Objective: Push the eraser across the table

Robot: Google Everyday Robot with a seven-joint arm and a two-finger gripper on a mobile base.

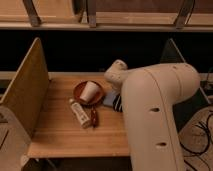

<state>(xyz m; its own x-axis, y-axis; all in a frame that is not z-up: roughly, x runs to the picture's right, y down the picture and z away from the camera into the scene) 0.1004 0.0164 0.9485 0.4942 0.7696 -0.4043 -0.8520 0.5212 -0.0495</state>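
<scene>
The eraser (pixel 118 104), a small light-blue block, lies on the table (pixel 60 135) right of centre. It lies beside my gripper's black, pale-striped fingers. My cream arm (pixel 152 110) fills the right foreground. The arm's rounded joint (pixel 116 73) sits just behind the eraser. My gripper is partly in view at the arm's left edge, near the eraser, and it is shut.
A red dish (pixel 82 93) holds a tipped white cup (pixel 90 90) at mid-table. A white tube (pixel 79 112) and a slim reddish-brown stick (pixel 94 116) lie in front of it. Upright boards stand at the left (pixel 27 87) and right (pixel 172 52) sides.
</scene>
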